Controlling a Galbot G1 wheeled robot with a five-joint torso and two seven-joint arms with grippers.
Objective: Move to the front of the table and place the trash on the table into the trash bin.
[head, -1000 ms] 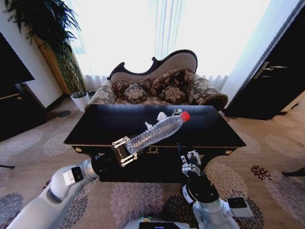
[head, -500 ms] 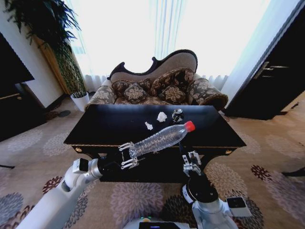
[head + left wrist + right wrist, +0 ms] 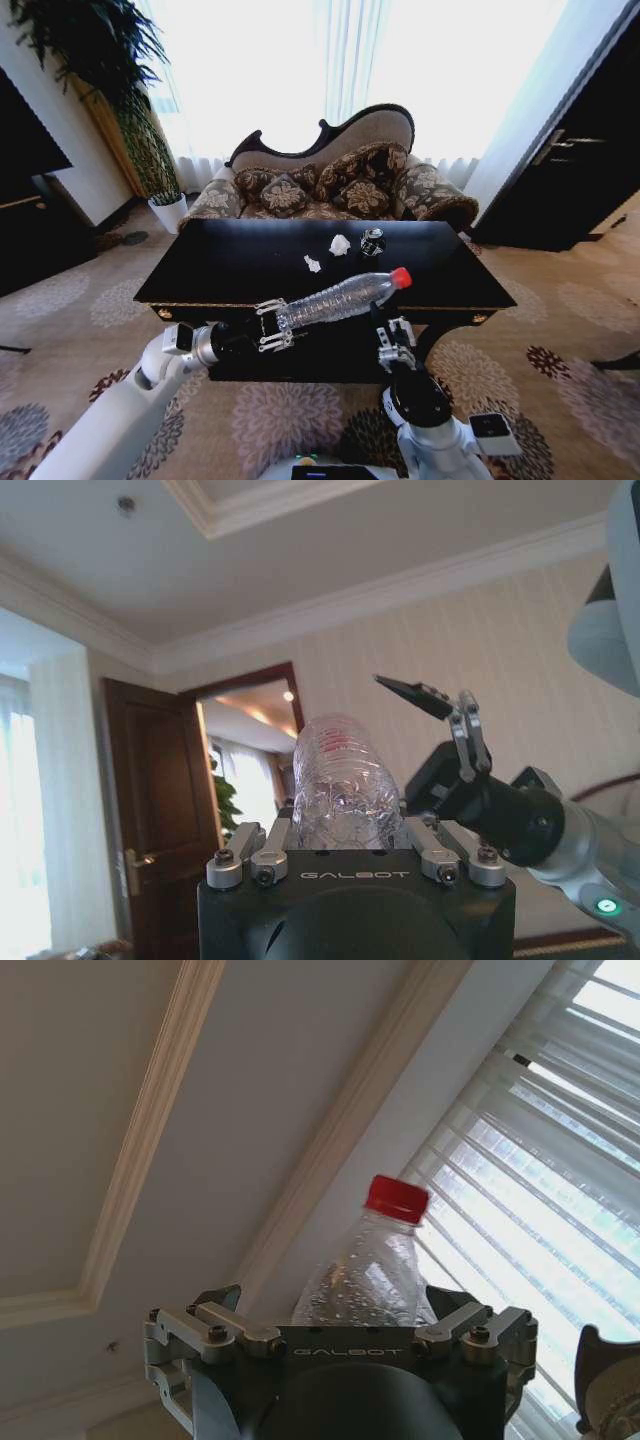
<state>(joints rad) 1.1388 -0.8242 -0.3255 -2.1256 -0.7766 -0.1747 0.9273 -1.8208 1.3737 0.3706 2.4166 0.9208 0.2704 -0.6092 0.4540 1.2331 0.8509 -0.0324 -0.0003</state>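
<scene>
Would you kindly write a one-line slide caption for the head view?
Left hand holds the clear bottle by its base over the black table's front edge; right hand open below it.

Blown-out window backlight, glossy table [image 3: 230,262] glare
</scene>
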